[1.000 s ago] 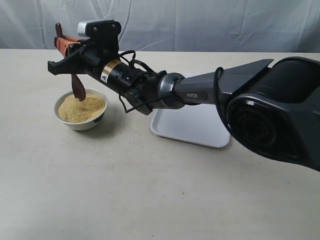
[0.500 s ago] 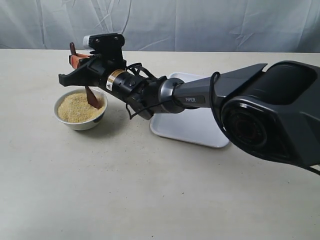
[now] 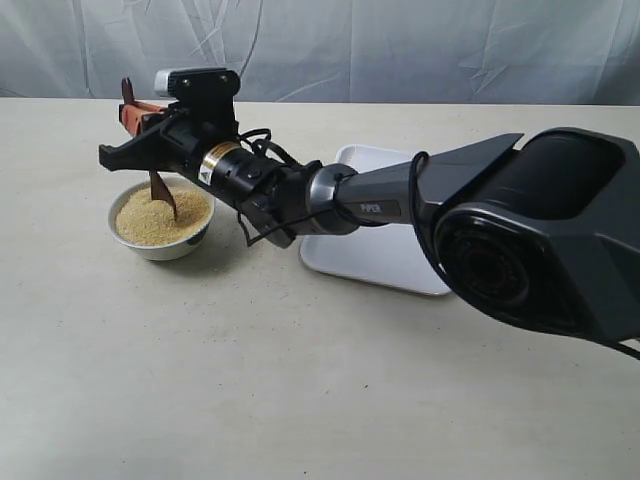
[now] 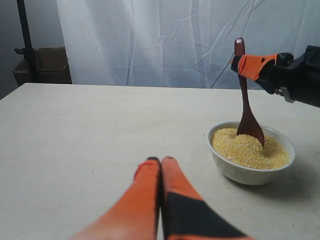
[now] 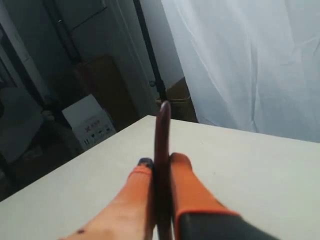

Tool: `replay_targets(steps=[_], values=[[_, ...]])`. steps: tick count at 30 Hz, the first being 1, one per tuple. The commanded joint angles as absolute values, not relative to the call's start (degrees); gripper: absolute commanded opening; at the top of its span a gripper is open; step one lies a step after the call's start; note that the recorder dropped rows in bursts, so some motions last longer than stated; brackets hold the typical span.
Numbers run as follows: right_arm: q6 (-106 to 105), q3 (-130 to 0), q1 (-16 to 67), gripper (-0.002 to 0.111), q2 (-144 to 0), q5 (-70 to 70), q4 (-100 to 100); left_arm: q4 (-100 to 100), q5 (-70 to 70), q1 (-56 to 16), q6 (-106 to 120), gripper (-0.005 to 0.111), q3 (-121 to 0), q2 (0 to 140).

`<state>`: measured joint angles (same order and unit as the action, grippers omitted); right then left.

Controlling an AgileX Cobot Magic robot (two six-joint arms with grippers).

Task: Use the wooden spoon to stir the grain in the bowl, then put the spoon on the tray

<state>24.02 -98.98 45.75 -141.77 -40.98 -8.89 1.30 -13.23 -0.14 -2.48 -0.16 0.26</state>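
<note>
Exterior view | right claw (image 3: pixel 130 128) grips wooden spoon (image 3: pixel 162 195) in grain (image 3: pixel 150 222) | left claw (image 4: pixel 160 167) closed

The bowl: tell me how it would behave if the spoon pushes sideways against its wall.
The bowl probably slides rather than tips: it looks low and wide, standing free on the smooth table. The grain filling it likely adds steadying weight. Its hard white wall looks rigid but could chip.

wooden spoon (image 4: pixel 243 100): dark smooth wood | bowl (image 4: pixel 244 175): glossy white | grain (image 4: pixel 250 151): fine, sandy
</note>
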Motion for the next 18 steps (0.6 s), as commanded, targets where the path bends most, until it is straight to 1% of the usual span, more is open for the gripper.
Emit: replay_targets(steps=[1,5,11,18], values=[[22.99,-99.11,45.15,-0.001,-138.68,-41.19,-8.51,1.52,-12.83,-0.17,-2.49,0.000,0.00,0.00],[16.84,-99.11,44.65,-0.001,-137.60,-38.51,-6.39,1.52,-12.83,-0.17,-2.49,0.000,0.00,0.00],[16.84,-99.11,44.12,-0.001,-137.60,-31.08,-2.48,1.52,-12.83,-0.17,-2.49,0.000,0.00,0.00],[17.57,-99.11,46.45,-0.001,-142.00,-33.96,-2.75,1.52,-12.83,-0.17,-2.49,0.000,0.00,0.00]])
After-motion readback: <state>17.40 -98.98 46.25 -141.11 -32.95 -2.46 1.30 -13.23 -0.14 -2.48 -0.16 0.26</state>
